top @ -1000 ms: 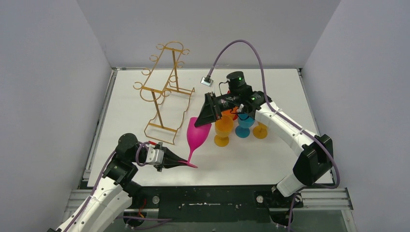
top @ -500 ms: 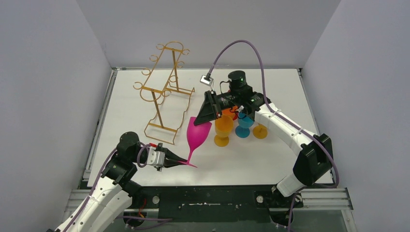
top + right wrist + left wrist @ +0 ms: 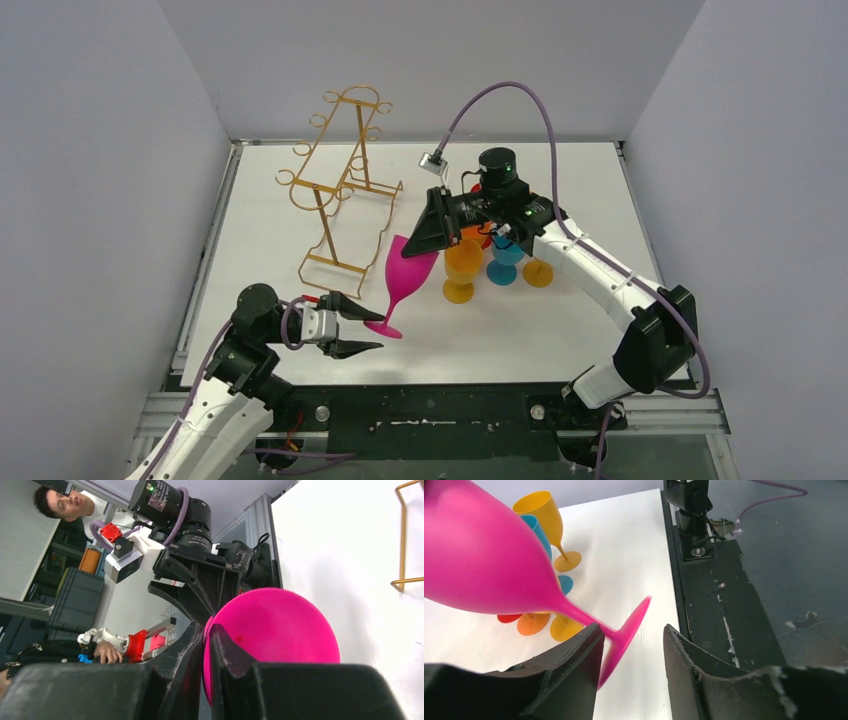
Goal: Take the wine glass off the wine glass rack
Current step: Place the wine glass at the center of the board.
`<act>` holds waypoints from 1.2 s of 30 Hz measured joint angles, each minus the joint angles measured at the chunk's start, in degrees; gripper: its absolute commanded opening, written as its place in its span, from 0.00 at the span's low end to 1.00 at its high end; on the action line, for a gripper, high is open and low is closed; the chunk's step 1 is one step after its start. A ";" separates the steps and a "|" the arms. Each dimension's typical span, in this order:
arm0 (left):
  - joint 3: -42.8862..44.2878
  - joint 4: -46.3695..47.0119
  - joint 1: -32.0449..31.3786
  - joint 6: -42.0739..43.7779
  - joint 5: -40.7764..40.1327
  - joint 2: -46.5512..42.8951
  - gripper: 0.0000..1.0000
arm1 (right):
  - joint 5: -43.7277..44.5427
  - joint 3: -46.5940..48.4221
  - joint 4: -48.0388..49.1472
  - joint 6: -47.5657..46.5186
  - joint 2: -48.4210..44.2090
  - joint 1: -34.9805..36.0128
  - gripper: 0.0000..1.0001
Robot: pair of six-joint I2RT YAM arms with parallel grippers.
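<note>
grip first: the right gripper (image 3: 206, 630) has its jaws pressed together on the rim of the pink wine glass (image 3: 280, 625), pinching the thin wall of the bowl between them. the left gripper (image 3: 631, 650) is spread, one finger on each side of the stem and foot. from the left wrist view i can't say for sure whether the nearer finger brushes the stem, but nothing is clamped there.

the pink glass hangs tilted. its bowl leans up toward the right arm and its foot is up in the air between the left jaws. it is off the wine glass rack (image 3: 340, 190), which stands bare at the back left with its base loop just beside the glass. a yellow glass (image 3: 462, 265) and a blue glass (image 3: 505, 258) stand with a few others just to the right of the bowl, under the right arm.

as i read it, the step now is to re-grip the glass in the air between the two grippers, and only the rim pinch carries it. the right arm should hold the bowl steady, so the foot stays put between the left jaws. it should steer away from the yellow glass and let go only once the left jaws have a firm new hold. the left jaws do best to stay wide until they are well placed, then close on the glass again.
</note>
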 measured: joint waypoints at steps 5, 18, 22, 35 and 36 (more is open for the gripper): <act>0.00 0.04 0.00 -1.95 -1.90 -1.38 0.70 | 2.40 -0.50 -0.22 -1.66 -1.29 0.02 0.00; 5.84 -10.21 0.00 -4.07 -16.00 -3.08 0.84 | 21.62 -6.86 -7.13 -16.55 -11.96 7.30 0.00; 6.40 -11.52 0.00 -5.68 -23.80 -5.03 0.88 | 30.25 -11.96 -7.41 -21.57 -17.38 12.26 0.00; 4.98 -8.59 0.00 -13.75 -44.09 -10.51 0.88 | 59.10 -26.64 -14.82 -31.93 -30.16 26.75 0.00; 4.94 -8.35 0.00 -13.97 -44.63 -10.49 0.88 | 60.19 -27.34 -15.26 -31.98 -30.69 26.73 0.00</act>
